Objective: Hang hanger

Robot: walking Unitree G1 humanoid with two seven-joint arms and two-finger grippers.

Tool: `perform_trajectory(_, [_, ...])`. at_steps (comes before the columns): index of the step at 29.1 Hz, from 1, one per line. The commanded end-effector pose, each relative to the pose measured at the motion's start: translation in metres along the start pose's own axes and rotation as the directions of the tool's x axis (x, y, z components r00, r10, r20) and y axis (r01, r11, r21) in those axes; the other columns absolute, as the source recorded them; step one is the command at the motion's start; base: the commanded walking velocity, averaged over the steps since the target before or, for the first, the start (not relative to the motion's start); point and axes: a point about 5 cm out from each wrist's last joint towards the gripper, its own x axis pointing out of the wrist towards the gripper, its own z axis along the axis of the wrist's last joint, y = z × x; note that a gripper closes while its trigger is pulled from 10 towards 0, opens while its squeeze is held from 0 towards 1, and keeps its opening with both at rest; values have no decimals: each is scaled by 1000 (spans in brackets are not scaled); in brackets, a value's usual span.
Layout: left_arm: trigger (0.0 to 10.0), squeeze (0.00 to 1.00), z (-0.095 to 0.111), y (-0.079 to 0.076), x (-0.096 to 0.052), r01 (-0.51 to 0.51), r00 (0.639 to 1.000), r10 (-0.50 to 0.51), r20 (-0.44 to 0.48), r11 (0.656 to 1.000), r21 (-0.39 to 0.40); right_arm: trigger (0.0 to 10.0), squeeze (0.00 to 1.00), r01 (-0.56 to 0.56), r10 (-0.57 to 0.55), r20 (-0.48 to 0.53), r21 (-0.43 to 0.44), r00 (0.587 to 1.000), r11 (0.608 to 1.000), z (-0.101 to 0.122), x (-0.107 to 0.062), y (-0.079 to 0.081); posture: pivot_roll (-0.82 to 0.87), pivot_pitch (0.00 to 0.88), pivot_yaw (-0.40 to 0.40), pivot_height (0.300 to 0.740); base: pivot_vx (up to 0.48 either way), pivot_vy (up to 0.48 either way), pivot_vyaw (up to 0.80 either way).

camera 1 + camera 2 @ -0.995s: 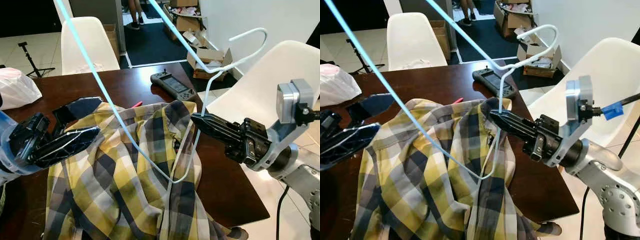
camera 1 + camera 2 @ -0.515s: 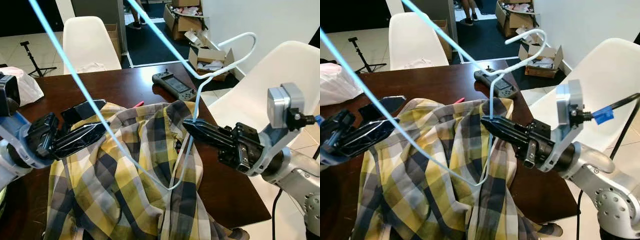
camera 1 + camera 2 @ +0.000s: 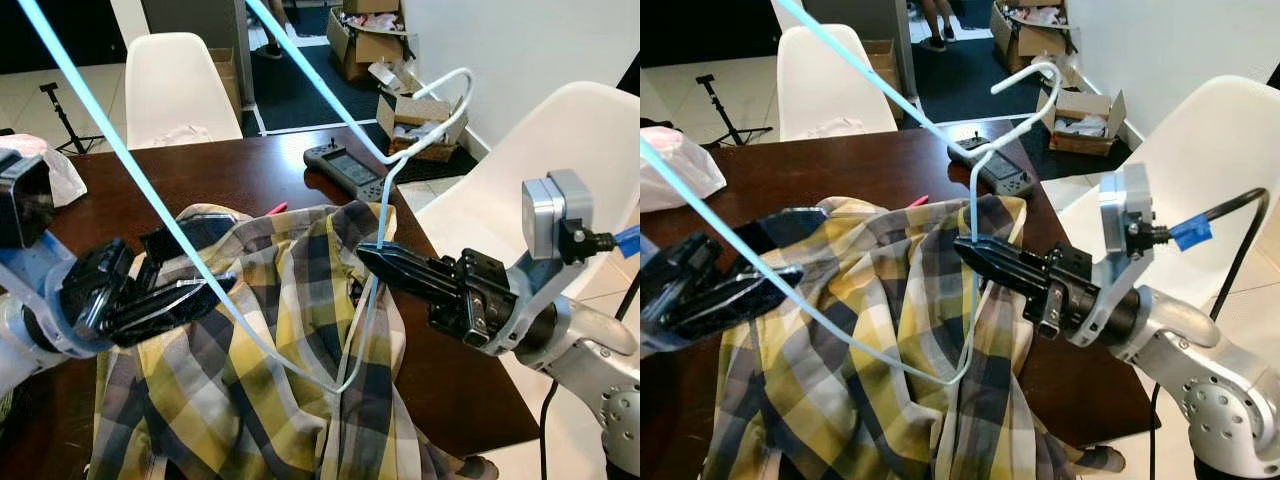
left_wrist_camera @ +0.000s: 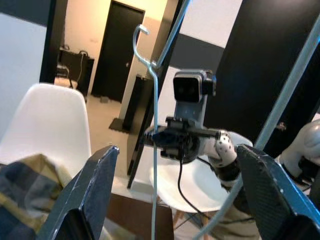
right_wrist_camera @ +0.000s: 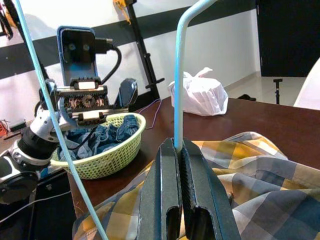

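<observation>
Right pincer (image 3: 372, 256) pinching hanger (image 3: 383, 205) above shirt (image 3: 270, 340)

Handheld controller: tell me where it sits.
The handheld controller lies on the far right part of the brown table, just beyond the plaid shirt.

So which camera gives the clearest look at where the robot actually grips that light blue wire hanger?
The right wrist view: the right end effector pinches the light blue wire hanger up close. Both eye views show the grip sideways, over the plaid shirt; the left wrist view, from afar.
</observation>
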Motion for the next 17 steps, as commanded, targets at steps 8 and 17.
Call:
perform_trajectory(8, [10000, 0, 1, 3, -20, -72, 993, 73, -94, 997, 17, 10000, 0, 63, -61, 90, -16, 994, 998, 14, -7, -9, 21, 152, 14, 740, 0, 0, 0])
perform_trajectory(17, [10000, 0, 7, 2, -21, -76, 994, 79, -81, 996, 36, 10000, 0, 64, -63, 53, -20, 997, 998, 7, -4, -9, 28, 150, 13, 740, 0, 0, 0])
